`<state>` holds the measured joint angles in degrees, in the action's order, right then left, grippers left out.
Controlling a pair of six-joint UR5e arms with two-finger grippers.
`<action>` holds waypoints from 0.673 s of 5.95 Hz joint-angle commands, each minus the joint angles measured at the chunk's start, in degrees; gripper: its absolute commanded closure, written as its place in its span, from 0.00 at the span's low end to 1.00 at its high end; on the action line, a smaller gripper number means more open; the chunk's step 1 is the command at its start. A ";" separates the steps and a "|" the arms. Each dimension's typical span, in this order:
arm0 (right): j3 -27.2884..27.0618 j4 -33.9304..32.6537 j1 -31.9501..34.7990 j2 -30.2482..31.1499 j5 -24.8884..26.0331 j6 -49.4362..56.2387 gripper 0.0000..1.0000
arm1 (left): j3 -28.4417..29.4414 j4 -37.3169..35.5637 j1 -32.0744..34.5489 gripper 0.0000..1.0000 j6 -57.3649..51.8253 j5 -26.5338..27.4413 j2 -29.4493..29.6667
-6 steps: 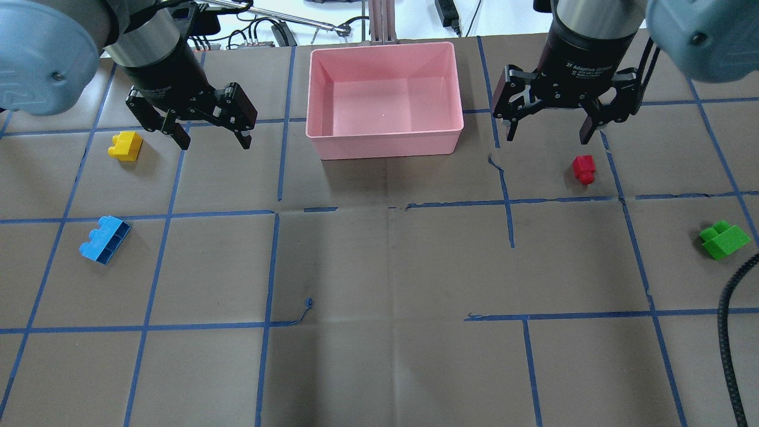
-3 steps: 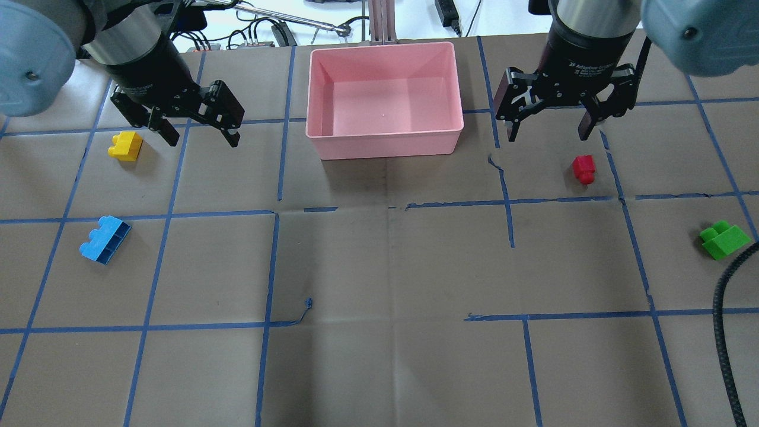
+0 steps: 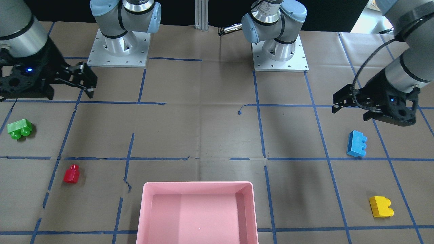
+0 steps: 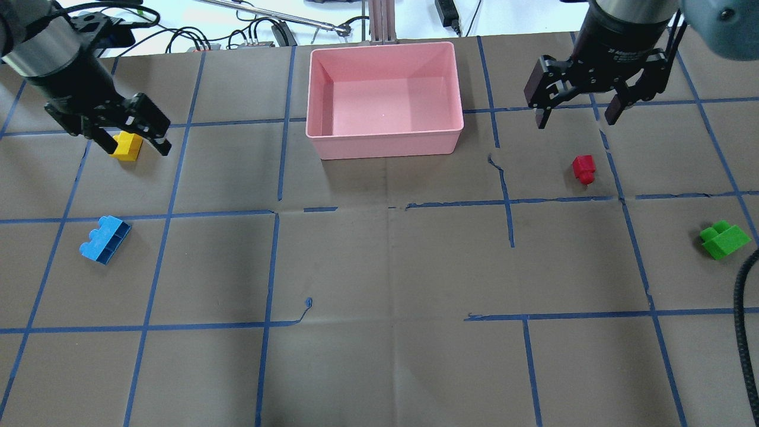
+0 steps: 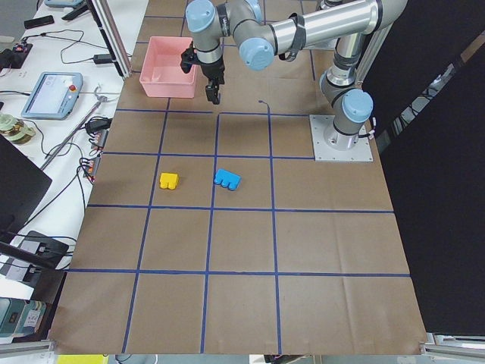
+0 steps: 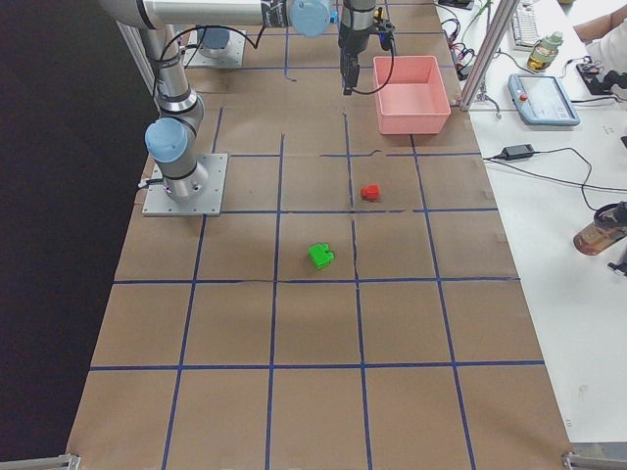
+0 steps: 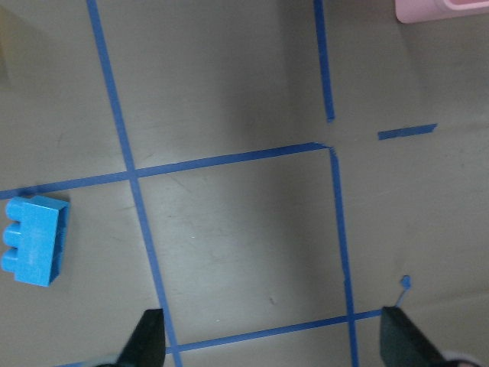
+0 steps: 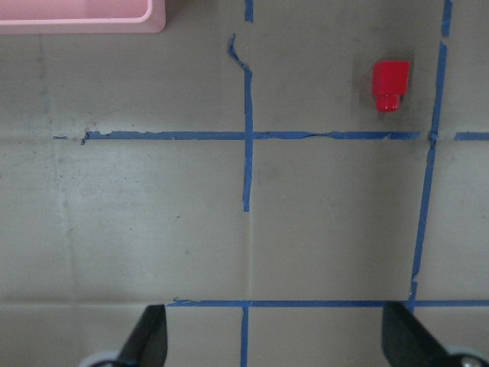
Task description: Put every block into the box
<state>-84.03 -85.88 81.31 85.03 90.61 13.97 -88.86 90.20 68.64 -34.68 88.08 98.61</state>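
Blocks are all sitting on the counter (image 4: 385, 267), outside the box (image 4: 385, 144). Box is sitting at the far side, centre, opening up.

Yellow block (image 4: 127, 147) is lying on the robot's left, roughly level with the box's near wall and well apart from it. Blue block (image 4: 105, 239) is lying on the same side, nearer the robot, tipped on its side with studs pointing sideways. Red block (image 4: 584, 168) is lying right of the box, near it, stud pointing toward the robot. Green block (image 4: 724, 239) is lying far right, close to a black cable (image 4: 738, 308).

Left end effector (image 4: 136, 147) is hanging above the counter, fingers spread wide, gripping nothing. In overhead it is lining up with the yellow block, one finger overlapping it in the picture. Front view is showing it raised, touching no block. Left wrist view is showing both fingertips (image 7: 149, 340) far apart over bare counter and tape lines (image 7: 229, 160), with the blue block off to one side and a box corner at the top.

Right end effector (image 4: 576, 121) is hanging raised too, fingers wide, carrying nothing. In overhead the red block is sitting just on the robot's side of it. Right wrist view is showing the red block well ahead of the fingertips, not between them.
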 commanded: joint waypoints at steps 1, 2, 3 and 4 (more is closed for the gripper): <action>-0.17 -1.13 -11.64 -2.13 0.26 19.50 0.00 | -1.30 -8.22 -6.21 0.01 -14.45 0.60 5.86; -0.69 -2.96 -16.40 -2.93 1.40 28.57 0.00 | -1.92 -13.33 -9.72 0.01 -21.06 2.61 9.03; -1.22 -4.98 -20.28 -4.76 4.54 34.23 0.00 | -3.06 -19.56 -11.76 0.01 -26.26 2.63 13.24; -2.01 -6.91 -23.02 -6.96 5.96 37.33 0.00 | -5.16 -22.32 -12.39 0.01 -29.53 2.89 15.72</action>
<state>-85.35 -90.94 61.37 80.05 94.87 47.28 -92.29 71.48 57.36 -60.36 90.66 111.48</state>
